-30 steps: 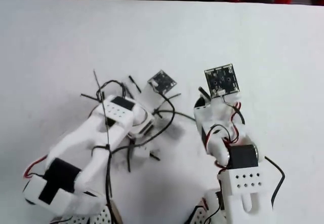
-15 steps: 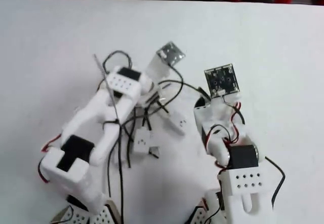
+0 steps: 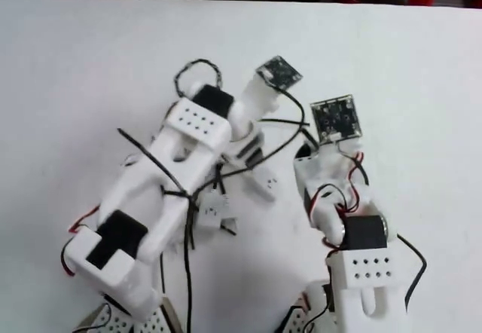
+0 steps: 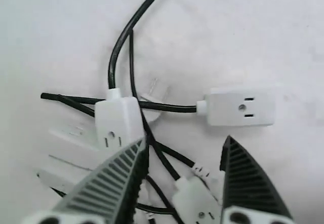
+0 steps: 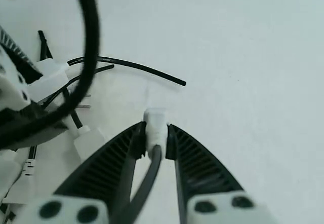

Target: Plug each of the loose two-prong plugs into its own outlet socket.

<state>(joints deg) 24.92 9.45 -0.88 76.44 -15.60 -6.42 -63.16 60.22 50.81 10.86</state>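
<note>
From above, a tangle of black cables lies on the white table. The left arm stretches across this tangle. The right arm stands just beside the tangle, on the side away from the left arm. A white block lies at the edge of the tangle nearest the right arm. A smaller white block sits within the tangle, close against the left arm.

In the left wrist view, the left gripper hangs over the tangle with its two ribbed fingers spread wide and nothing between their pads. One outlet socket lies flat at the rim of the tangle, joined to it by a single cable, its two slots facing up. A second socket sits in the middle of the tangle, touching the tip of one finger, with cables crossing beside it. A white connector lies in the tangle under the gap between the fingers.

In the right wrist view, the right gripper is pinching a white plug, and the plug's cable runs back between the fingers. Plug and gripper sit over bare table, near the tangle but apart from it. A loose cable end reaches out from the tangle and lies on the table just beyond the plug.
</note>
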